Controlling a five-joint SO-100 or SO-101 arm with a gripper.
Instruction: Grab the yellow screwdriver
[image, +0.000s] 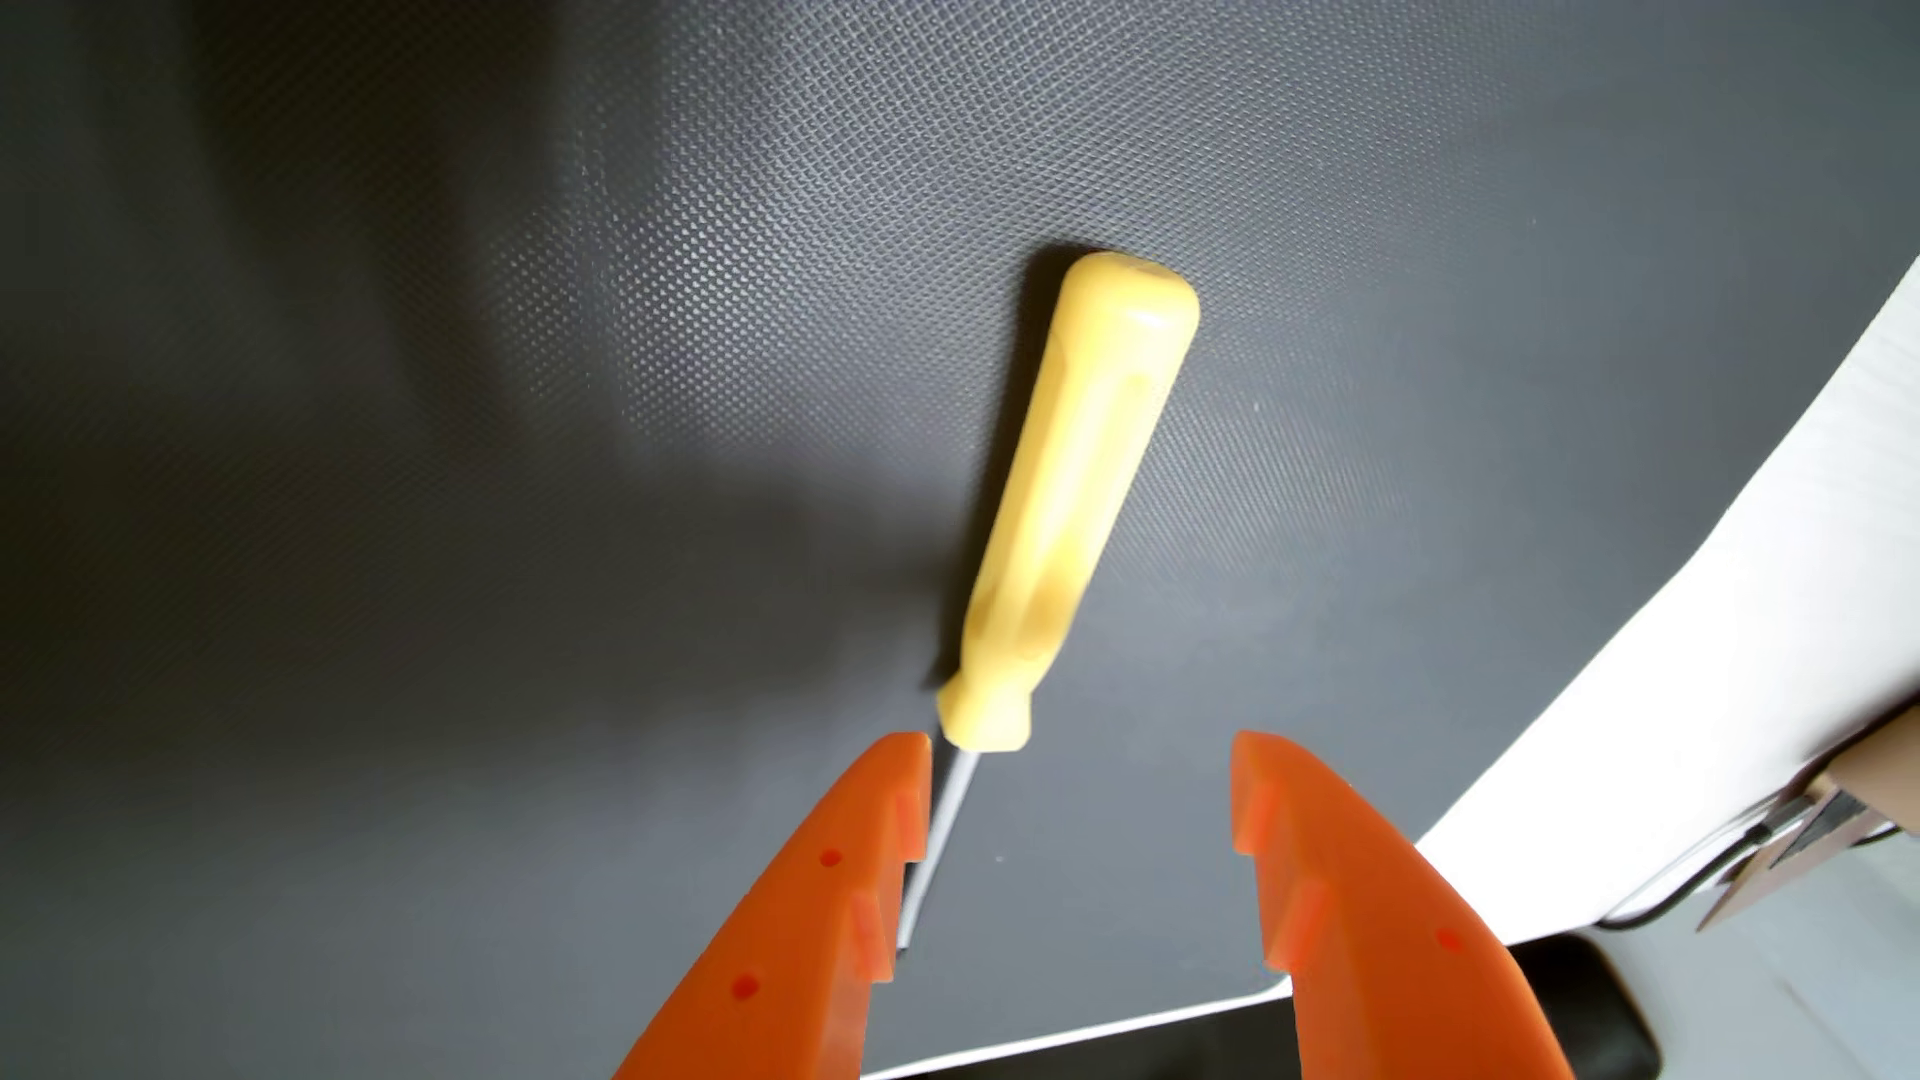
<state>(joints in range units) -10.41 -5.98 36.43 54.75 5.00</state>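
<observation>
The yellow screwdriver (1075, 488) lies flat on a dark textured mat (520, 415) in the wrist view, its handle pointing up and its thin metal shaft running down toward the bottom of the picture. My orange gripper (1081, 748) comes in from the bottom edge and stands open, fingers wide apart. The shaft runs along the inner side of the left finger (831, 914), and the handle's lower end sits just above the gap between the fingertips. Nothing is held.
A white surface (1714, 623) borders the mat on the right. A cardboard piece with a metal clip and a wire (1797, 820) sits at the right edge. The mat's pale front edge and a black object (1590, 1018) lie at the bottom right.
</observation>
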